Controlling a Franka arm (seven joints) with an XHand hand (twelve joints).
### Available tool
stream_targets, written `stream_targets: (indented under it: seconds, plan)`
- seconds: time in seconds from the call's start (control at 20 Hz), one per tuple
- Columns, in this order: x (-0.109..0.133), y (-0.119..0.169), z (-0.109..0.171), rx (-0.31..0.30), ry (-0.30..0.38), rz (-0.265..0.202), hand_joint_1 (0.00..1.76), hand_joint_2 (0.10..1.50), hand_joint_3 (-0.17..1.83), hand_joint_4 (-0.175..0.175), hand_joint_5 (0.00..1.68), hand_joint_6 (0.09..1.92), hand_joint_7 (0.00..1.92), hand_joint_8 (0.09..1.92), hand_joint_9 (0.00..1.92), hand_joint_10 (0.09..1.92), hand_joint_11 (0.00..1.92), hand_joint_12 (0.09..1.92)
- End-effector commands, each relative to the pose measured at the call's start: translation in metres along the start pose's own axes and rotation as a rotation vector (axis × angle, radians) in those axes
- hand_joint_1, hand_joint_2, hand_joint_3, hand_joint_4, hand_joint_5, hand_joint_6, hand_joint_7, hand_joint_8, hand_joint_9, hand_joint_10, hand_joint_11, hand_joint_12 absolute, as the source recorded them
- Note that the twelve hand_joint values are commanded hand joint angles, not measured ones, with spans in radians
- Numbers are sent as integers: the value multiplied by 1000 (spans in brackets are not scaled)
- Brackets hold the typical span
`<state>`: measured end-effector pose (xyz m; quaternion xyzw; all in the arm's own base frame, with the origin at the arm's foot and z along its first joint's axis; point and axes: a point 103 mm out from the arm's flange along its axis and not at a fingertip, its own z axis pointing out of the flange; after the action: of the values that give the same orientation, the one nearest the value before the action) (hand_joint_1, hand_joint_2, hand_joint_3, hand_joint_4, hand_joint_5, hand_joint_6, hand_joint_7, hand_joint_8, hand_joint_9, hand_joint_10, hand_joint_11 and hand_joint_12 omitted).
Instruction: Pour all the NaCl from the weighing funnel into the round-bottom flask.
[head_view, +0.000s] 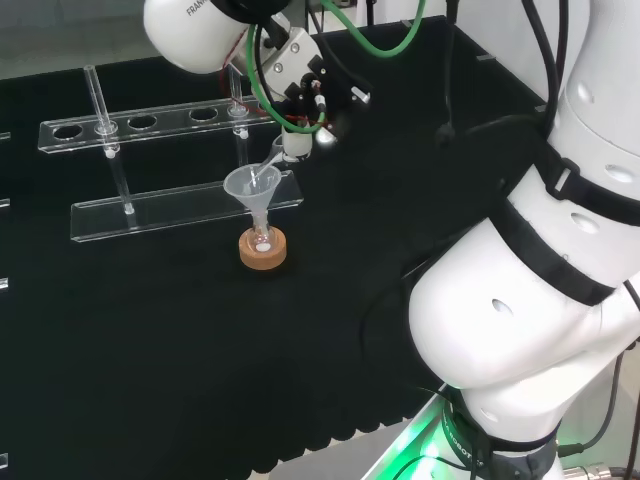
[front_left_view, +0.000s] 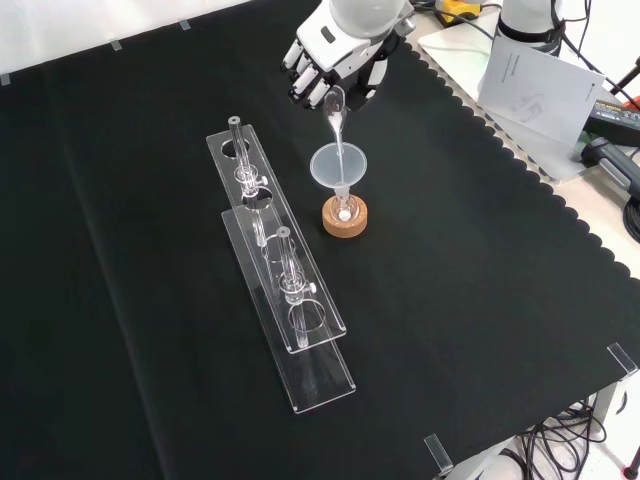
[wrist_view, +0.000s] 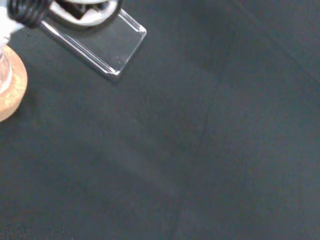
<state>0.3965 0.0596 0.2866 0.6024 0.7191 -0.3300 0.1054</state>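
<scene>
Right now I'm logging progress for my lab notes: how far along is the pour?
Done: the hand has the weighing funnel tilted over the clear funnel on the flask, which sits in its cork ring. In hand: the pour. Left: emptying it; whether NaCl remains can't be seen.

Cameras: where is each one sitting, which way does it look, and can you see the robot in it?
Head view: behind and above the arm's base, looking over the white arm links at the bench; the hand is tipping the weighing funnel.
Front view: in front, looking down on the cloth; the hand enters from the top.
Wrist view: at the wrist, looking down at the cloth.
Shared: all three show the cork ring.
</scene>
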Motion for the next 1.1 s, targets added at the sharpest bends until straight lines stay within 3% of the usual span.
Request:
stream_targets:
  seconds: [0.05, 0.3, 0.7, 1.1]
  plan:
    - [7, 0, -5, 4, -32, 6, 1111, 707, 572, 175, 1260, 663, 751, 624, 1181, 196, 920, 947]
    - [5, 0, -7, -11, -53, -13, 1111, 706, 572, 175, 1261, 662, 751, 624, 1182, 193, 920, 947]
    - [10, -3, -13, 0, -64, 7, 1111, 706, 572, 175, 1262, 660, 751, 623, 1185, 190, 919, 947]
    - [1, -3, -7, -13, -88, -5, 1111, 706, 572, 175, 1262, 659, 751, 623, 1188, 187, 920, 948]
